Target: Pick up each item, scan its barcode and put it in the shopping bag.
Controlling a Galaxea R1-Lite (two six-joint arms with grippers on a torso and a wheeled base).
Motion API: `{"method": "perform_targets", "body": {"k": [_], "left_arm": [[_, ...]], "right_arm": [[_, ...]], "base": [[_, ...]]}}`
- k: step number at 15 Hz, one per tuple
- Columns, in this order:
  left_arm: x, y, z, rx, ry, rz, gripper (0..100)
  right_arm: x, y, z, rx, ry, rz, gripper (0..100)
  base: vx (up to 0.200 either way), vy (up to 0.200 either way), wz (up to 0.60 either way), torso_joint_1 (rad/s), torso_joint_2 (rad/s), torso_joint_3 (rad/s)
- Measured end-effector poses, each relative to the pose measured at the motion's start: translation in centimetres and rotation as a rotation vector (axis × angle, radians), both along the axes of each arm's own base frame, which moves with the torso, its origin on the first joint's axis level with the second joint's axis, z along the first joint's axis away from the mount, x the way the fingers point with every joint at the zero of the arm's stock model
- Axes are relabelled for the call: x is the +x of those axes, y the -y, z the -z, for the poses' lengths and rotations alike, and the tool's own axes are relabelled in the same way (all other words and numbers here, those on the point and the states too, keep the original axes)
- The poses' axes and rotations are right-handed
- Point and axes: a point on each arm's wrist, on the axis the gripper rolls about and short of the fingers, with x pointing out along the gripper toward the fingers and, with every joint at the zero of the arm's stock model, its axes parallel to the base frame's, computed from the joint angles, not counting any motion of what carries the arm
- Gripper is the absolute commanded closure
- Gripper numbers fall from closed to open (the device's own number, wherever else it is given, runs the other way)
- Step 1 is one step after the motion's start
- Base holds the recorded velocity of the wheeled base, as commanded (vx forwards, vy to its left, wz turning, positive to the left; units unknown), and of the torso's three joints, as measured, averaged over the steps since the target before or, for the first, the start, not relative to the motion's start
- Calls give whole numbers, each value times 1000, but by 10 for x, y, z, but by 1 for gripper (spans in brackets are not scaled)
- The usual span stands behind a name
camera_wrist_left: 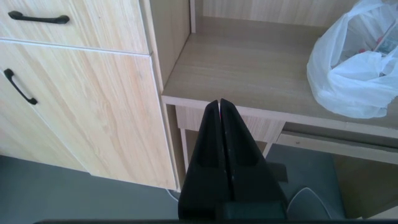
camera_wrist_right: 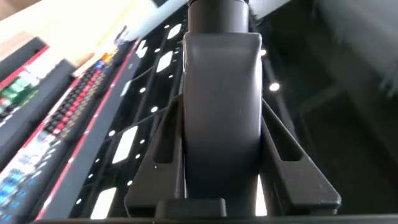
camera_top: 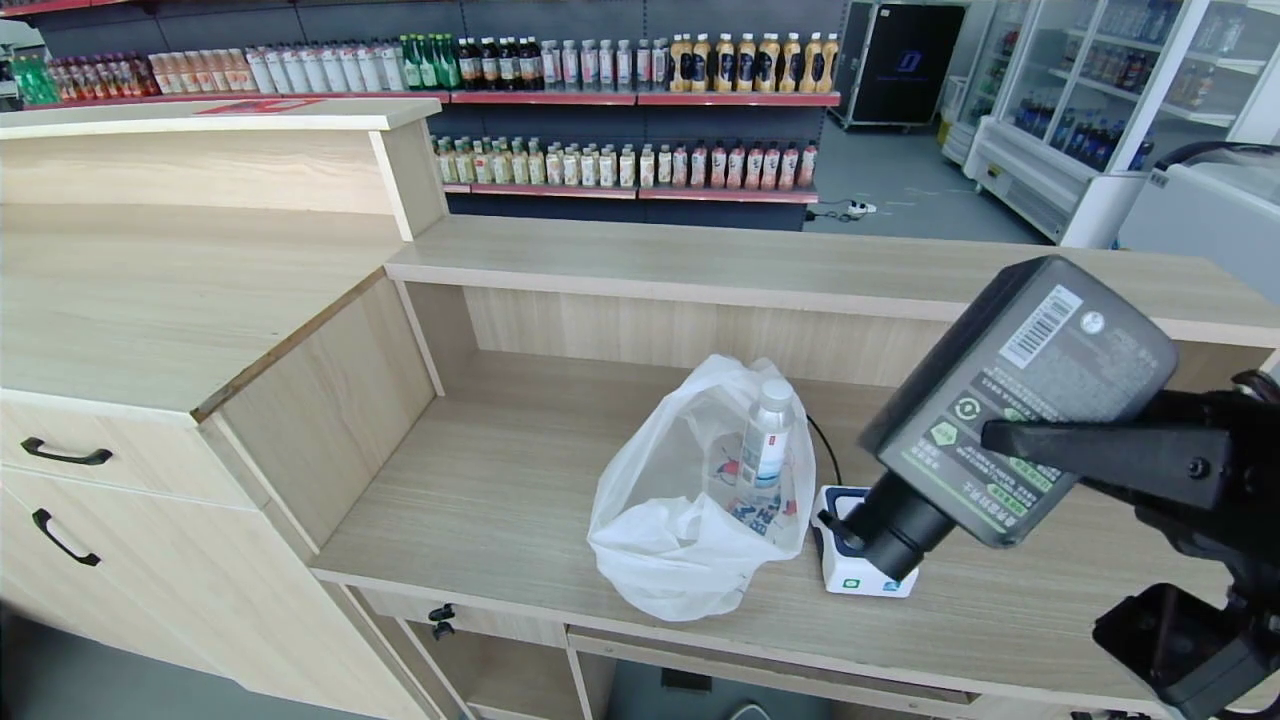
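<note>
Gripping a dark bottle (camera_top: 1020, 400), right pincer (camera_top: 1030, 440) hovers over scanner (camera_top: 860, 585) beside shopping bag (camera_top: 690, 520); left pincer (camera_wrist_left: 220, 107) closed off the counter (camera_wrist_left: 286, 115) edge.

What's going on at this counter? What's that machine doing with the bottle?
A robot is working the checkout. Its right gripper is clamped on a dark grey bottle, tilted with its cap down by the small white scanner on the wooden counter. Beside the scanner sits a white shopping bag with a clear water bottle already inside. The left gripper is shut and empty, off by the counter's front edge.
</note>
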Motion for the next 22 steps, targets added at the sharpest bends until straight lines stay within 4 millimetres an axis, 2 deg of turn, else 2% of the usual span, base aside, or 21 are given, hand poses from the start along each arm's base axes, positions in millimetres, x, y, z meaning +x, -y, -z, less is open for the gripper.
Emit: {"method": "perform_targets", "body": {"k": [2,6,13,17,22], "left_arm": [[0,0,0,0,0,1,100],[0,0,0,0,0,0,100],[0,0,0,0,0,0,100],[0,0,0,0,0,0,100],[0,0,0,0,0,1,100]], "right_arm": [[-5,-15,-11,16,34,-71,100],[-19,-28,-18,31,47,-162,100],[-24,-32,-7,-17,-41,-194,100],[-22,-55,-2,-35,-73,-265,100],[-22,-77,3,-36,-114,-121,100]], "base": [[0,0,0,0,0,0],[0,0,0,0,0,0],[0,0,0,0,0,0],[0,0,0,0,0,0],[0,0,0,0,0,0]]}}
